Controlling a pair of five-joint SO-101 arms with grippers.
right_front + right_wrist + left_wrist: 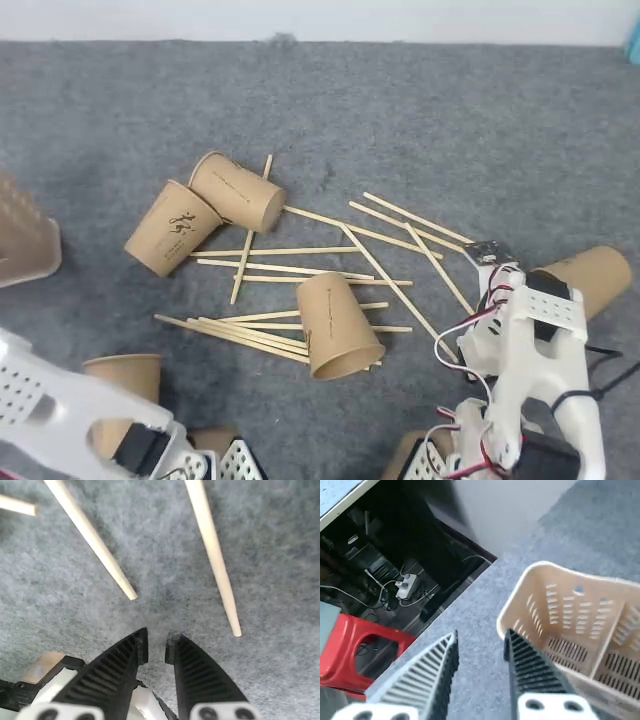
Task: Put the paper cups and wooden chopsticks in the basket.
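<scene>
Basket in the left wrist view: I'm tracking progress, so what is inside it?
The basket has two slotted compartments, both bare where visible. A finger of the left pincer covers one corner of it.

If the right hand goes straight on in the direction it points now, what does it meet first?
Most likely the bare grey carpet: the right hand points into the gap between two chopsticks, whose ends lie to either side. Depth is hard to judge.
</scene>
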